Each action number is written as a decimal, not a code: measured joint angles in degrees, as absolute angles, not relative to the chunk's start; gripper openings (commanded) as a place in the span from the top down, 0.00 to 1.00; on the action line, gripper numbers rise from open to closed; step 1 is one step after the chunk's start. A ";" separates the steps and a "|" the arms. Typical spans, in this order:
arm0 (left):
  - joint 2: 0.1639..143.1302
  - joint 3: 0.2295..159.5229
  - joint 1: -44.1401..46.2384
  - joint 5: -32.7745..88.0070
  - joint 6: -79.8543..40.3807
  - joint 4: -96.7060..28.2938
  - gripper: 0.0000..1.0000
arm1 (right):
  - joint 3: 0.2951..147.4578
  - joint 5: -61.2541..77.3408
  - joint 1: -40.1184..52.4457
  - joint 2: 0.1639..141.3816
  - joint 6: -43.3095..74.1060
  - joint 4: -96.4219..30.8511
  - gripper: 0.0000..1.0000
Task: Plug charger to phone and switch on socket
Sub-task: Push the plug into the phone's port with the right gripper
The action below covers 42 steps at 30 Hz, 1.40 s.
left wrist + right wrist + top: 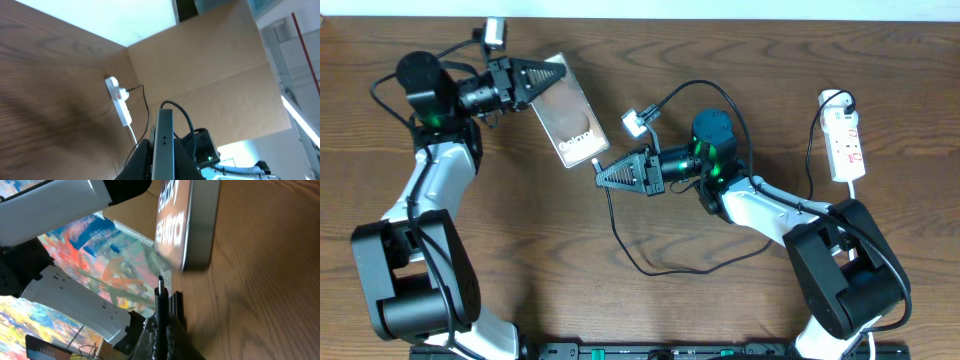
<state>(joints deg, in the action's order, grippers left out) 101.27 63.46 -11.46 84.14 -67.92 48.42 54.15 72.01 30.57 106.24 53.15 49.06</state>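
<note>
My left gripper is shut on the upper end of the phone, a dark slab with white lettering, held tilted above the table; its edge shows in the left wrist view. My right gripper is shut on the charger plug, whose metal tip points at the phone's lower end with a small gap between them. The charger's black cable loops over the table. The white socket strip lies at the far right, also in the left wrist view.
The right arm's base stands at the front right and the left arm's base at the front left. A white cord runs from the socket strip towards the right arm.
</note>
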 measured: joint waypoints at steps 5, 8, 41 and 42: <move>101.27 63.46 -12.29 84.09 -68.42 48.42 0.92 | 54.15 71.99 30.57 106.24 52.77 49.06 0.99; 101.27 63.46 -11.77 84.09 -68.75 48.42 0.92 | 54.15 71.99 30.57 106.24 52.66 49.06 0.99; 101.27 63.46 -8.82 85.01 -68.77 48.45 0.92 | 54.15 72.20 30.57 106.24 52.29 48.93 0.99; 101.27 63.46 -8.56 84.97 -68.75 48.45 0.92 | 54.15 72.38 30.57 106.24 52.29 48.90 0.99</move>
<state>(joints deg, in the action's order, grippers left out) 101.27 63.46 -8.56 84.97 -68.75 48.45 54.15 72.38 30.57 106.24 52.29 48.90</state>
